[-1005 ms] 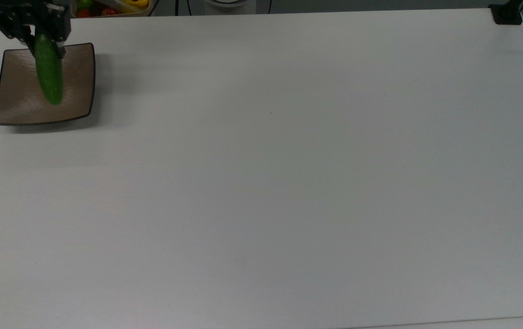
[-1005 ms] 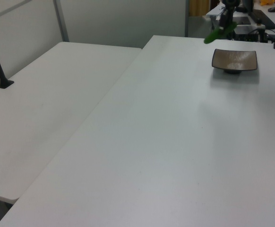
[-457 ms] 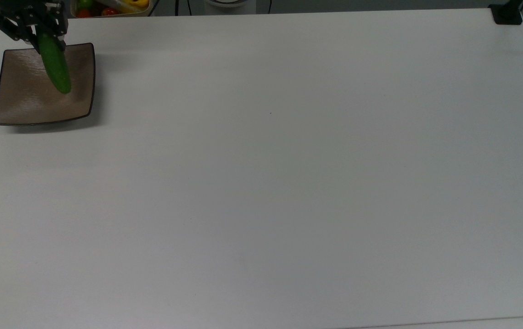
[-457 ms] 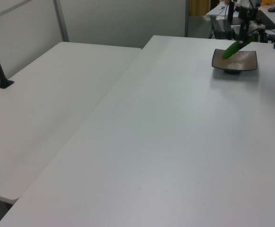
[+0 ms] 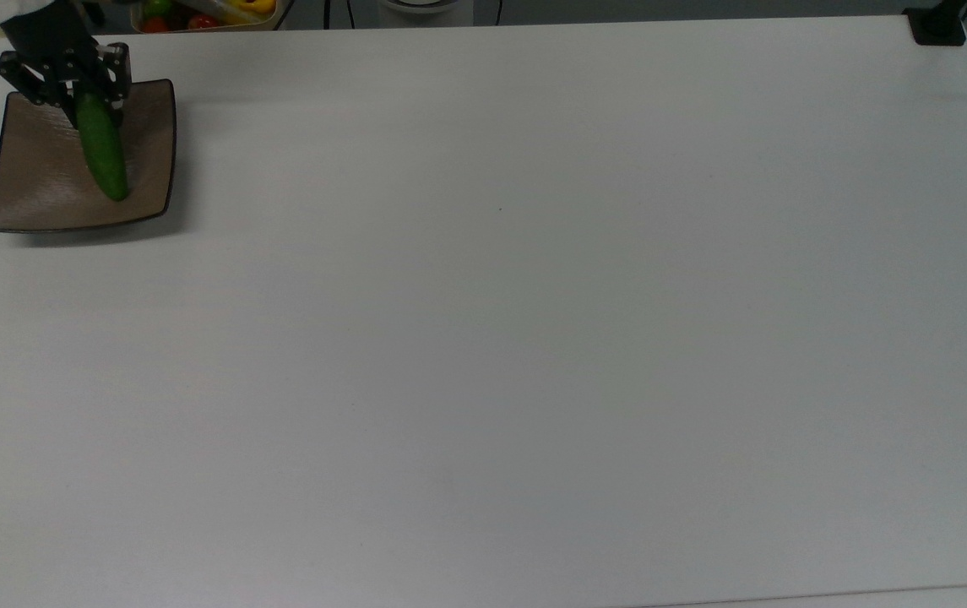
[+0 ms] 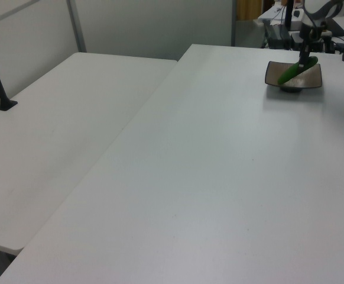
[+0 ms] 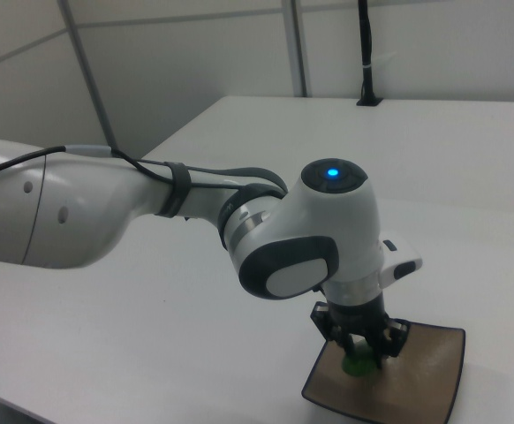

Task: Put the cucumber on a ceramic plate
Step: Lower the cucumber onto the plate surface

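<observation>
Since the earlier frame, the end effector [image 5: 78, 83] has come lower over the plate [image 5: 27, 181], and the cucumber [image 5: 101, 152] has tilted down with it. Its free end now sits on or just above the plate's surface near the corner at the top view's lower right; contact cannot be confirmed. The end effector is clamped on the cucumber's upper end, with the body slanting away from it in the left view [image 6: 297, 70].

Plate stands on the tabletop [image 5: 534, 338] near its corner at the top view's upper left.

Assessment: the cucumber appears stiff, light and smooth-skinned, so likely slippery. An end grip lets it pivot; a hold nearer the middle would be steadier. Release looks near. Risk: on opening, it may roll toward the plate's rim.
</observation>
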You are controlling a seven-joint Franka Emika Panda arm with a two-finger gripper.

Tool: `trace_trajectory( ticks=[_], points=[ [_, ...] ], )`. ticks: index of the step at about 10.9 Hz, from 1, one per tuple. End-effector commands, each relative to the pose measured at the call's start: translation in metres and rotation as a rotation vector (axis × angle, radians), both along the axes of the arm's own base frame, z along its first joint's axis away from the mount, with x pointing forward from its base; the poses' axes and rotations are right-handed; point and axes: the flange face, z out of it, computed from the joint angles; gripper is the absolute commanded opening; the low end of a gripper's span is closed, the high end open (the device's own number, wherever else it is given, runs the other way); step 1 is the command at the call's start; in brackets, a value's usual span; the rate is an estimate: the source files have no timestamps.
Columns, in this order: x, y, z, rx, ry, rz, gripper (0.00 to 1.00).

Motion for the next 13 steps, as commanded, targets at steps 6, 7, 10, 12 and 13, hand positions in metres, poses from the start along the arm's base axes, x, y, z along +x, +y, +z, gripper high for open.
trace_trajectory(
  ticks=[6,7,10,12,13],
  points=[
    [-0.018,-0.011,-0.027,-0.020,-0.009,0.019,0.38],
    [-0.019,-0.011,-0.027,-0.015,-0.004,0.019,0.46],
    [-0.019,-0.011,-0.027,-0.012,-0.001,0.009,0.70],
    [-0.019,-0.012,-0.026,-0.013,-0.002,0.006,0.89],
    [-0.018,-0.011,-0.020,-0.017,-0.010,0.005,0.98]
  ],
)
